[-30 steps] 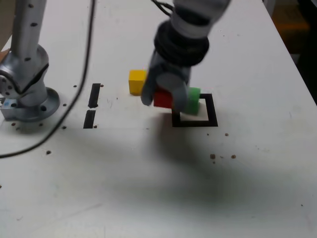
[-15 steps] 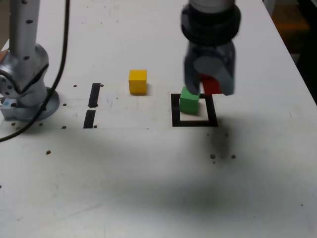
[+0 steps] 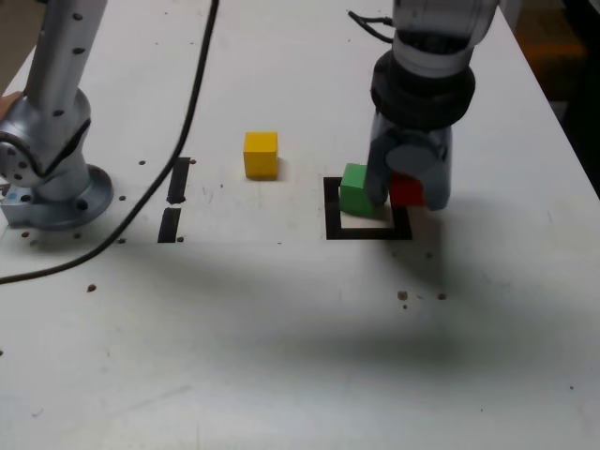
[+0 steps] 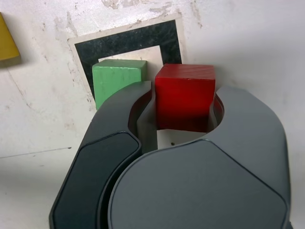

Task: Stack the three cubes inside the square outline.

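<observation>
Overhead, gripper [image 3: 405, 190] clamped on red cube [image 4: 185, 97], just beside green cube [image 3: 356, 188] at square outline [image 3: 367, 230]. Yellow cube [image 3: 261, 154] sits apart, exterior view's left.

I hold the red cube [image 3: 406, 190] clamped between my jaws, just beside the green cube [image 3: 356, 188] on the exterior view's right. The green cube sits upright on the worktop at the far left corner of the square outline [image 3: 367, 230], overlapping its black frame. The yellow cube [image 3: 261, 154] rests flat on the worktop, well apart to the left.
</observation>
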{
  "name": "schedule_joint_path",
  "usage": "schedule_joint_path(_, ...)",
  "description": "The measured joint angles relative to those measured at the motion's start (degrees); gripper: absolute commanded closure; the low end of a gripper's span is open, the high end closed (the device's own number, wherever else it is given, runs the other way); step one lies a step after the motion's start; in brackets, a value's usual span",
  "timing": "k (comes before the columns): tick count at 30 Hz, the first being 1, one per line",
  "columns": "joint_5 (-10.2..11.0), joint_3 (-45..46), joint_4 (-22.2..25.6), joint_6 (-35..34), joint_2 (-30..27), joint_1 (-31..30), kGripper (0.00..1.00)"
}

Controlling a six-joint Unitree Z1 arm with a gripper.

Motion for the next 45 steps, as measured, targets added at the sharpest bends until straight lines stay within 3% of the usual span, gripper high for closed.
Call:
schedule_joint_path(8,-0.67,-2.08,10.04,-3.92,2.15,0.19,0.79)
schedule_joint_path(14,0.37,-1.61,18.51,-7.45,2.64,0.73,0.79)
schedule_joint_path(18,-0.67,1.19,21.44,-8.33,2.62,2.39,0.79)
schedule_joint_path(32,-0.61,0.19,13.96,-8.76,-4.93,-0.06,0.79)
schedule_joint_path(38,-2.77,0.16,8.99,-8.72,-2.41,-0.06,0.79)
schedule_joint_path(42,-3.04,-0.69,8.11,-8.71,-0.84,-0.06,0.78)
schedule_joint_path(45,-3.25,-1.37,7.91,-8.48,1.42,-0.06,0.71)
